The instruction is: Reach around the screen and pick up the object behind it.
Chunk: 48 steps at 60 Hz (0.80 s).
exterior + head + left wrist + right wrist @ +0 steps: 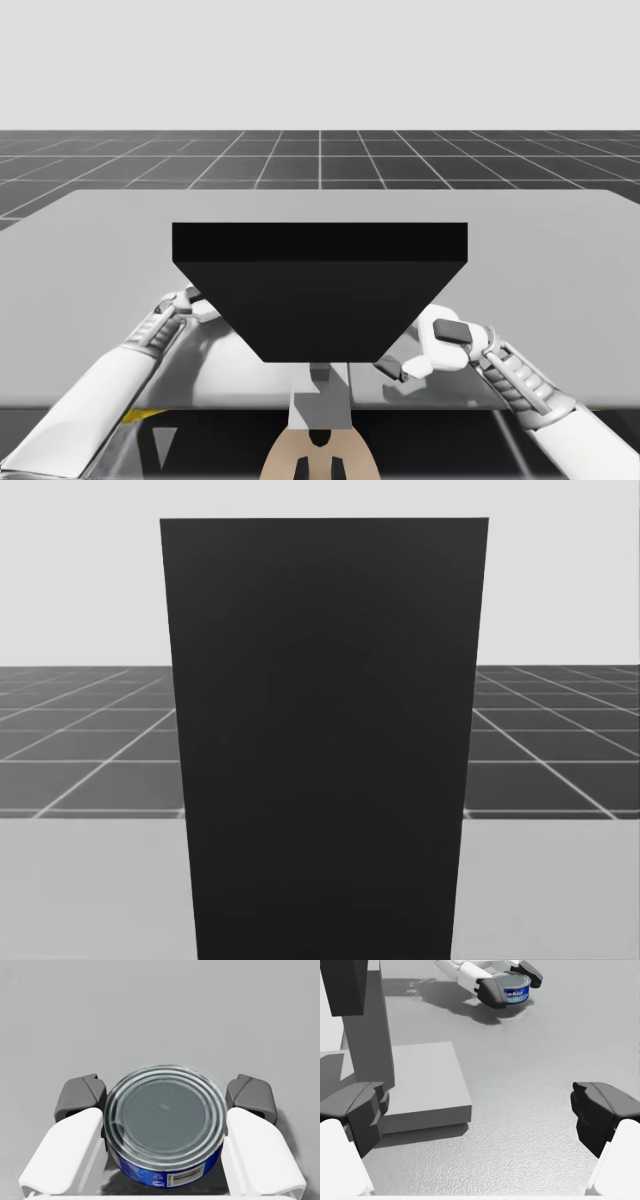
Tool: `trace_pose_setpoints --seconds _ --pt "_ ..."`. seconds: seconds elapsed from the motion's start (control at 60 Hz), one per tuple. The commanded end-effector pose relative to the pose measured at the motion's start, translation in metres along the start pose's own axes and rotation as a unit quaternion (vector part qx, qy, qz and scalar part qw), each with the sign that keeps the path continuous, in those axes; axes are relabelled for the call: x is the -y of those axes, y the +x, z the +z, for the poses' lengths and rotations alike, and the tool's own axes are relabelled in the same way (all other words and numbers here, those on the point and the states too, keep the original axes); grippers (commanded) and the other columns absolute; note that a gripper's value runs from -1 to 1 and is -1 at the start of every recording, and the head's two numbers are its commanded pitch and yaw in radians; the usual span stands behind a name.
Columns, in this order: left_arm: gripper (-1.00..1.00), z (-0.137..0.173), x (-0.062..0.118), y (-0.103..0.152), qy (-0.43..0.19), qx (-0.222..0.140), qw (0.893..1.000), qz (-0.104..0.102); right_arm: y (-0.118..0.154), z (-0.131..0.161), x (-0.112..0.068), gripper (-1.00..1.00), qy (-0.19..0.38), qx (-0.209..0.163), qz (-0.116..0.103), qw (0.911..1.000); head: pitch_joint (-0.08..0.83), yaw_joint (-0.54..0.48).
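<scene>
Behind the screen point(320, 290), my left gripper point(165, 1096) pinched the low blue can point(165, 1125) from 2 sides. My right gripper point(477, 1112) hung spread beside the screen. The smooth can might slip on lifting.

The only printed marking stands on the side-wall label of the flat round blue can point(165, 1120): a white-backed barcode point(186, 1176), a small white symbol point(158, 1178) beside it, and, in the right wrist view, white lettering point(516, 993); no digits can be made out.
</scene>
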Motion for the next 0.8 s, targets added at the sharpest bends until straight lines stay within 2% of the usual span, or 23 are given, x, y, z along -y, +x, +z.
trace_pose_setpoints --seconds 0.017,0.1,0.183,0.4,0.533,0.717,0.767,0.8 --pt "1.0 0.055 -0.038 0.003 0.074 0.011 0.997 -0.003 0.0 0.0 0.003 -1.0 -0.005 0.003 0.003 1.0 0.089 0.01" --pt "1.0 0.075 -0.05 0.007 0.103 0.015 0.995 -0.006 0.001 0.001 0.006 -1.0 -0.018 0.011 0.006 0.9998 0.087 0.01" --pt "1.0 0.091 -0.062 0.019 0.129 0.016 0.991 -0.02 0.0 0.0 0.009 -1.0 -0.027 0.011 0.006 0.9996 0.084 0.01" --pt "1.0 0.123 -0.079 0.071 0.179 0.051 0.981 -0.057 0.001 0.0 0.009 -1.0 -0.027 0.012 0.008 0.9995 0.082 0.01" --pt "1.0 0.13 -0.081 0.098 0.204 0.08 0.973 -0.075 0.001 0.0 0.008 -1.0 -0.027 0.012 0.009 0.9995 0.08 0.01" --pt "1.0 0.133 -0.077 0.146 0.237 0.153 0.954 -0.103 0.001 0.001 0.008 -1.0 -0.025 0.009 0.01 0.9996 0.081 0.01" --pt "1.0 0.134 -0.076 0.152 0.238 0.159 0.952 -0.106 0.0 0.001 0.008 -1.0 -0.025 0.009 0.009 0.9996 0.081 0.01" --pt "1.0 0.135 -0.073 0.168 0.243 0.177 0.947 -0.113 0.0 0.0 0.008 -1.0 -0.025 0.005 0.011 0.9996 0.082 0.01"
